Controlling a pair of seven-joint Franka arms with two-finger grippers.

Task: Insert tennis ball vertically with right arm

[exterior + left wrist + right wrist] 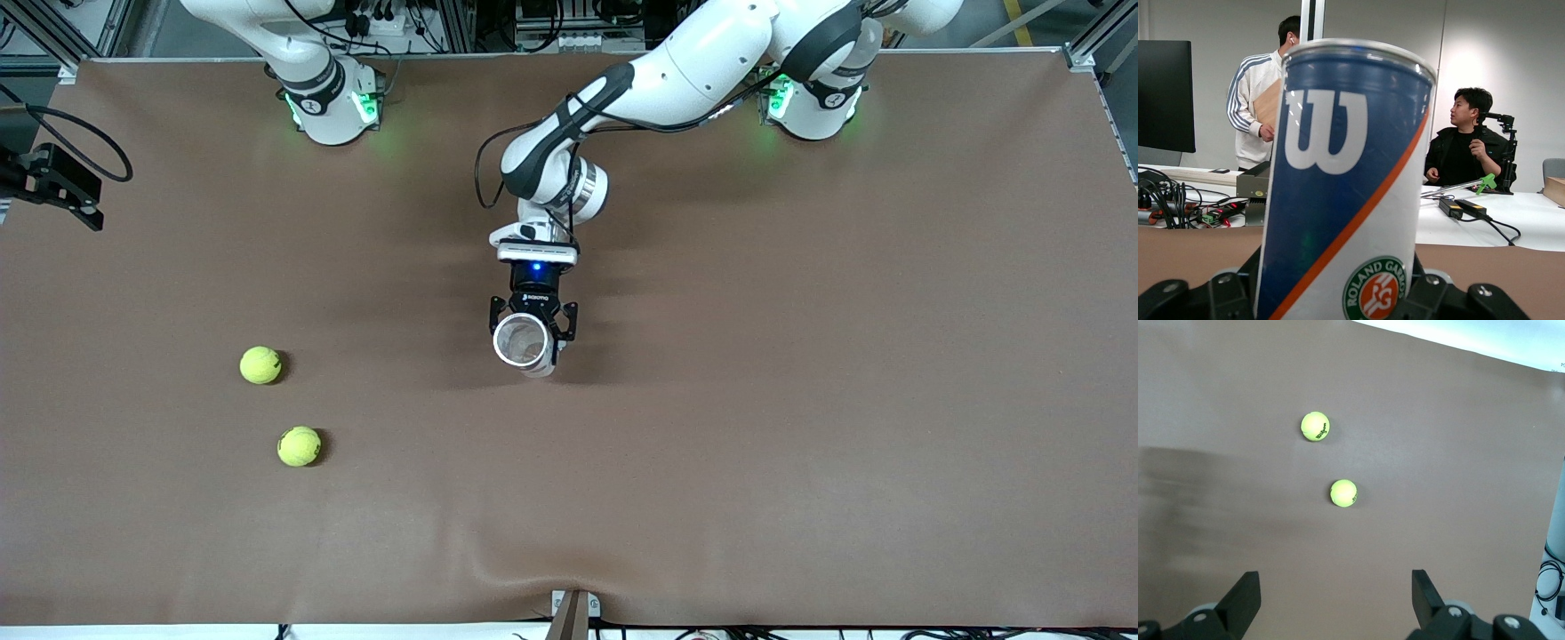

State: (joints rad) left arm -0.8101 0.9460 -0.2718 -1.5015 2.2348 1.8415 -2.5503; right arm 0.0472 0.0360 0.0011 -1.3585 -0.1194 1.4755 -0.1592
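Above the brown table (pixel 800 400), my left gripper (pixel 532 331) is clenched around the tennis can (pixel 523 342), upright in the middle of the front view with its mouth facing up. My right gripper (pixel 1336 593) hangs released over the table. I think I should come straight down on one ball and close across its middle. Both tennis balls (pixel 260 364) (pixel 299 446) lie in the lower part of the front view, toward the right arm's end, well apart from my open jaws.

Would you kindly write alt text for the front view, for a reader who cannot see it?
The left gripper holds an upright blue-and-white tennis ball can, open mouth up, over the middle of the brown table. Two yellow-green tennis balls lie toward the right arm's end; the right gripper is at the far left edge of this view.
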